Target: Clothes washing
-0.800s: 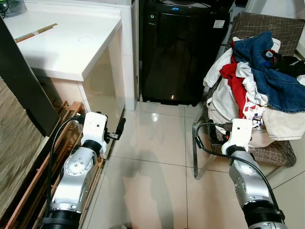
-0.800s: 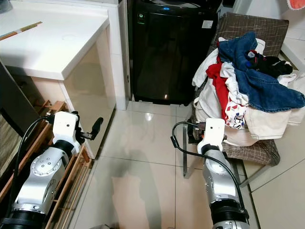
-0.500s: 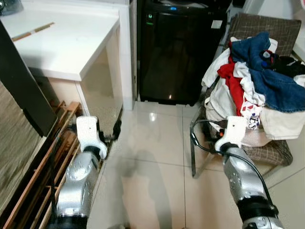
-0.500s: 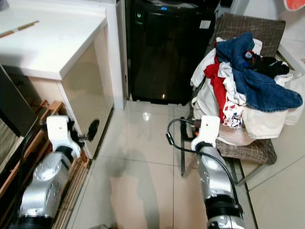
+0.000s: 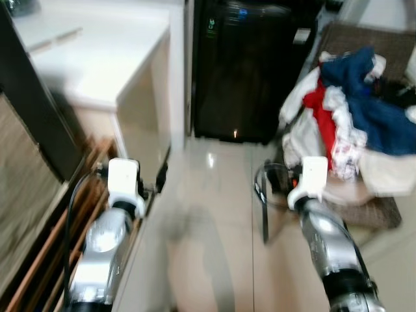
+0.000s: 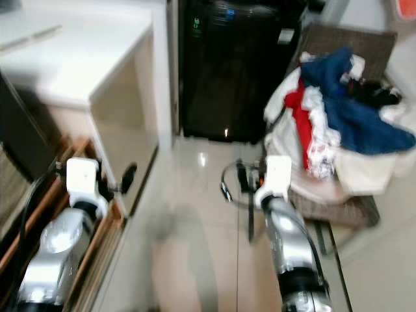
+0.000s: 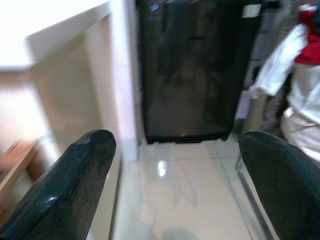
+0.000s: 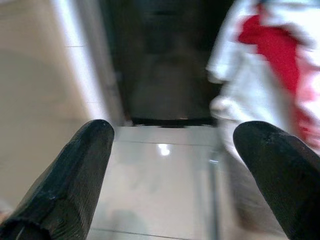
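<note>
Ahead, a tall black top-loading washing machine (image 5: 250,68) stands upright on the pale glossy tiled floor (image 5: 208,214), its dark front panel facing the robot and a small green light near its upper left corner; the head views are blurred. Left of the washing machine, touching or just beside it, is a white counter with a thick slab top (image 5: 97,58). Right of the washing machine sits a brown checked chair with a metal frame (image 6: 354,39), and on its seat lies a heaped pile of clothes (image 6: 338,130): a blue denim piece on top, a red garment hanging down the side facing the machine, and white and cream pieces beneath. Which way the heap runs longest cannot be told. The left gripper (image 7: 175,170) hovers high over the floor in front of the counter, fingers spread apart and holding nothing. The right gripper (image 8: 185,165) hovers near the chair's front leg, fingers likewise wide apart and empty, both pointing toward the washing machine.
</note>
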`<state>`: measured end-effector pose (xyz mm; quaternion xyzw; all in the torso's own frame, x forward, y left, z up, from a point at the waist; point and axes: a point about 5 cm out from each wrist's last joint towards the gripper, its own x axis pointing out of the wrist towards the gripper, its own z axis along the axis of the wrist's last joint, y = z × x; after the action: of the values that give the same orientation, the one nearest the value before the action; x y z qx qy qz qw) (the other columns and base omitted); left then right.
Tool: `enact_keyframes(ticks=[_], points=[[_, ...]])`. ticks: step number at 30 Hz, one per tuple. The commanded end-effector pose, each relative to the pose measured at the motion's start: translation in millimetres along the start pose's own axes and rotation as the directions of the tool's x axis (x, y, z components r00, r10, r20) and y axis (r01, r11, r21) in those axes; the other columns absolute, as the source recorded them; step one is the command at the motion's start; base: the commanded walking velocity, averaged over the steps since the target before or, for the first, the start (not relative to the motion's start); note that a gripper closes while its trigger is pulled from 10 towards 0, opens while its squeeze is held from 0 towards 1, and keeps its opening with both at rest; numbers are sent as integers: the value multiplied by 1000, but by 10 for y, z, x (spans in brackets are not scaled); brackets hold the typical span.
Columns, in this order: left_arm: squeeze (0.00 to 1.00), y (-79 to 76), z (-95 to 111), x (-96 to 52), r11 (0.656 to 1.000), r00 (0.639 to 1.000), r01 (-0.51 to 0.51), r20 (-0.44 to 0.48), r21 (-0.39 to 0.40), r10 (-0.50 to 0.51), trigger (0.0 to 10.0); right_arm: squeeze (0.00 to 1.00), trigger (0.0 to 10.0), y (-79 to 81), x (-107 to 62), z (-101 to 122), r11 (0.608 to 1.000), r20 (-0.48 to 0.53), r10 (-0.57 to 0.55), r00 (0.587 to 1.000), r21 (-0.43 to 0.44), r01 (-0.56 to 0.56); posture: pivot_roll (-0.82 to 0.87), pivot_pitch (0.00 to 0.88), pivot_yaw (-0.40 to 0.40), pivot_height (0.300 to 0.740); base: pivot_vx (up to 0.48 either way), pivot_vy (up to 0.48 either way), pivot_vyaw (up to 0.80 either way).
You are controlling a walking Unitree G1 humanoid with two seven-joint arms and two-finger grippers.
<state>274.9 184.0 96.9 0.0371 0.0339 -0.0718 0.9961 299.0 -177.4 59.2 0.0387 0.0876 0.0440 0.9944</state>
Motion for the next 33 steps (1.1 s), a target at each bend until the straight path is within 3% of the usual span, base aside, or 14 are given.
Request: enact_keyframes(ticks=[1,6,12,20,30,31,33], points=[[0,-64,66,62,999,999,45,26,15,-46,10000,0,10000,-143,-69,-19,998,2,-49,999,-25,50,-24,0,-33,740,461,0,-744],[0,-58,62,83,999,999,44,22,23,-45,10000,0,10000,-116,-76,-51,997,-11,-44,999,-59,44,-33,0,-27,740,448,0,-740],[0,-44,68,92,1000,1000,-4,30,18,3,10000,0,10000,-59,-50,-27,997,-2,-13,1000,-74,13,-41,0,-21,740,443,0,0],[0,-156,22,52,999,999,-26,24,-22,27,10000,0,10000,40,20,81,992,18,68,998,-103,-66,-25,0,-33,740,307,369,0],[0,-123,84,82,1000,999,-18,47,25,17,10000,0,10000,50,42,109,992,43,62,997,-111,-57,-20,0,-36,740,308,369,0],[0,-111,90,107,999,999,-29,43,43,27,10000,0,10000,35,51,127,997,54,48,997,-71,-44,-23,0,-33,740,311,364,0],[0,-106,92,121,998,999,-34,39,59,32,10000,0,10000,25,53,140,996,61,41,997,-79,-36,-23,0,-33,740,156,182,-291]])
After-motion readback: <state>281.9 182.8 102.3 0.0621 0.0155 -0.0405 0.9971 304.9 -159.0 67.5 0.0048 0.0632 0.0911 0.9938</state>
